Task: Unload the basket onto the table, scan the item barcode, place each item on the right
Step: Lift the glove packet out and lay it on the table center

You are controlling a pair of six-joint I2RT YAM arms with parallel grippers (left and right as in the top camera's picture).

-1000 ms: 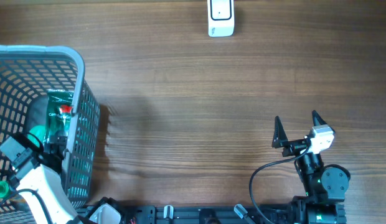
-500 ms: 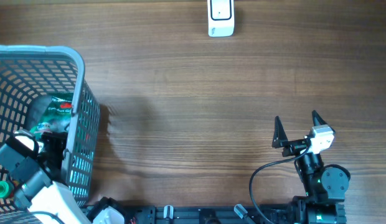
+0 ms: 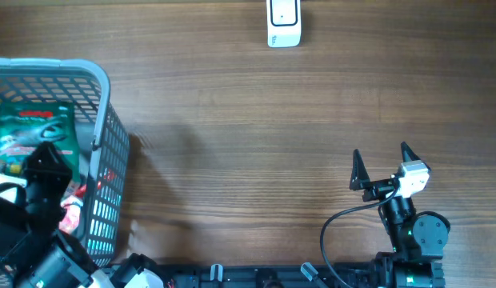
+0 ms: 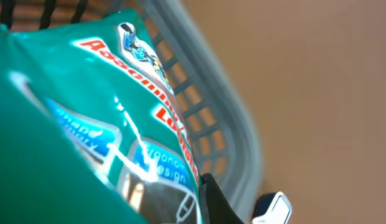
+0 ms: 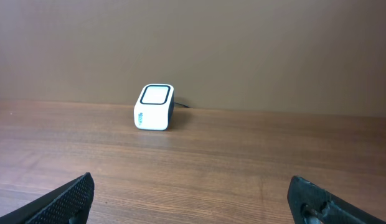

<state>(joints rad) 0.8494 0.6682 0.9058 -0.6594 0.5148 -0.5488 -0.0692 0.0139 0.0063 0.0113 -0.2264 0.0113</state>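
- Green shiny packet (image 3: 28, 128) with red and white print lies within the outline of a grey lattice basket (image 3: 100, 88), at the left edge of a wooden bench (image 3: 232, 144).
- The left claw (image 3: 50, 158) is closed on the packet's near edge. In the left wrist view the packet fills about the left half, pressed against one dark finger (image 4: 211, 198), with the basket rim behind it.
- The right claw (image 3: 382, 164) rests near the front right of the bench, its two fingers spread wide and holding nothing.
- A white scanner (image 3: 283, 22) stands at the far edge of the bench, a little right of centre. Its dark-rimmed window is turned towards the robot.
- Key relation: the scanner is well apart from the packet, away from the robot and to the packet's right, with bare wood between them.
- The right claw is nearer the scanner, but the packet is in the left claw, so the carry looks like the left arm's job.
- The packet's long axis cannot be told, because the arm and claw hide its near end.
- No barcode shows in any view, so which face must turn to the window is unknown.
- Judged step: getting the packet up and over the basket rim. The scan itself is not yet begun.
- Count: one green packet, one basket, one scanner, two claws.
- Something red and white (image 3: 70, 210) also shows in the basket beside the arm, too hidden to name.
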